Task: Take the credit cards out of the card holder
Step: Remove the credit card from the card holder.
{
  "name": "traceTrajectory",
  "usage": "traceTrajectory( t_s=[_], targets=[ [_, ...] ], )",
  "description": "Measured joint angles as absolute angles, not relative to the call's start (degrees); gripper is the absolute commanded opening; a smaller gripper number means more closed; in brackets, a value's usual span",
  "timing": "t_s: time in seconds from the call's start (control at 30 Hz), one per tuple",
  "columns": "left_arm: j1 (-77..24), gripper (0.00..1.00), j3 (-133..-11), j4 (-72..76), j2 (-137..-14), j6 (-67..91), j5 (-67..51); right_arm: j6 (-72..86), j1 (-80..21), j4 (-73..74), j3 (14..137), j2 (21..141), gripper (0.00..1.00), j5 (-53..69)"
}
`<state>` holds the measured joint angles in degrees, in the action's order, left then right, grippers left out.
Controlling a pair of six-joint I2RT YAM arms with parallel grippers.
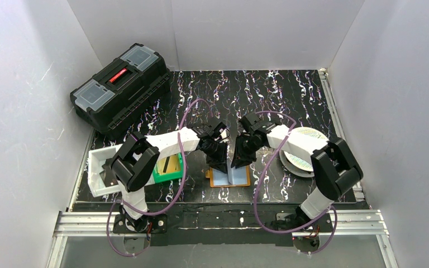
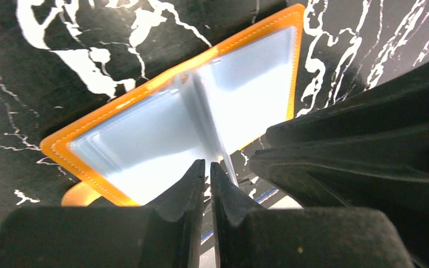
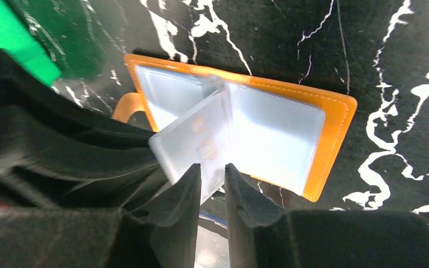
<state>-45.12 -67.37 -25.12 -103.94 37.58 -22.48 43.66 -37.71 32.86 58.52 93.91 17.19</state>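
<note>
At the near middle of the tabletop (image 1: 290, 95), the card holder (image 1: 237, 178) is laid open and flat. Its upright clear sleeve (image 3: 192, 139) is pinched by the closed left gripper (image 2: 208, 166). The right gripper (image 3: 211, 170) is held slightly open around the same sleeve. The sleeve is judged thin, floppy and slippery. Any credit card inside is better taken by its stiff free edge, but whether one is inside cannot be told.

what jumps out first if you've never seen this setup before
The open orange card holder at the near centre of the black marbled table draws the eye. The left end effector pinches a clear pocket leaf at its spine; the right end effector straddles a raised frosted leaf, jaws slightly apart. A big black toolbox sits at the far left.
</note>
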Motion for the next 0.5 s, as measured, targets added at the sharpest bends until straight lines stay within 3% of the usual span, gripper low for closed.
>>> traceTrajectory(
  t_s=[0.3, 0.5],
  targets=[
    [-46.4, 0.09, -70.2, -23.6, -104.1, 37.8, -25.1, 44.1, -33.9, 32.8, 57.5, 88.0, 0.51, 16.9],
    [-47.7, 0.09, -72.2, -22.8, -106.0, 38.0, -26.0, 45.2, -29.2, 31.4, 49.6, 84.6, 0.55, 18.6]
  ],
)
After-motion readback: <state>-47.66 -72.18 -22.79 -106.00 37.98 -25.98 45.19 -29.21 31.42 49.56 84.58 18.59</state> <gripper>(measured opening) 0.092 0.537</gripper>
